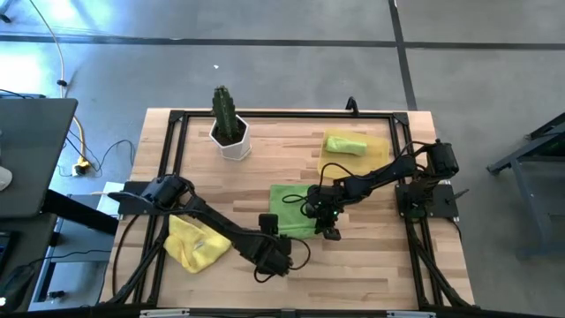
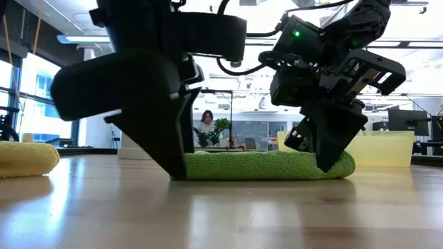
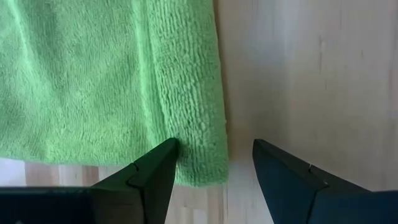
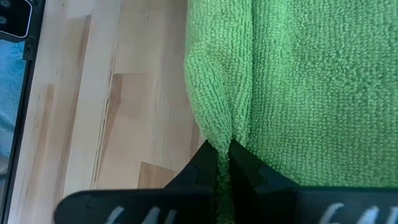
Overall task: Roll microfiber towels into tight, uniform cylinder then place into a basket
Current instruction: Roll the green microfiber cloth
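Note:
A lime green towel (image 1: 294, 205) lies spread at the table's middle, its near edge turned over into a thick strip (image 2: 266, 166). My right gripper (image 4: 222, 149) is shut on that strip near its right end. My left gripper (image 3: 214, 152) is open at the strip's left end (image 3: 193, 124), one fingertip (image 3: 163, 157) at the strip's inner crease, the other (image 3: 273, 163) over bare wood. The basket (image 1: 380, 150) stands far right with a rolled green towel (image 1: 346, 143) inside. A yellow towel (image 1: 196, 243) lies bunched near left. My left gripper straddles the turned-over strip from above, slanting down; I cannot tell whether its fingertip touches the cloth. My right gripper pinches the turned-over edge (image 4: 219, 127) between its two shut fingers, slanting down from the table's right. The cloth bunches into a ridge at the fingertips, and the towel stays on the table.
A white pot with a cactus (image 1: 231, 128) stands at the far left of the table. A black frame (image 1: 265, 115) runs around the tabletop. Bare wood (image 1: 353, 274) lies along the near edge and between the two towels.

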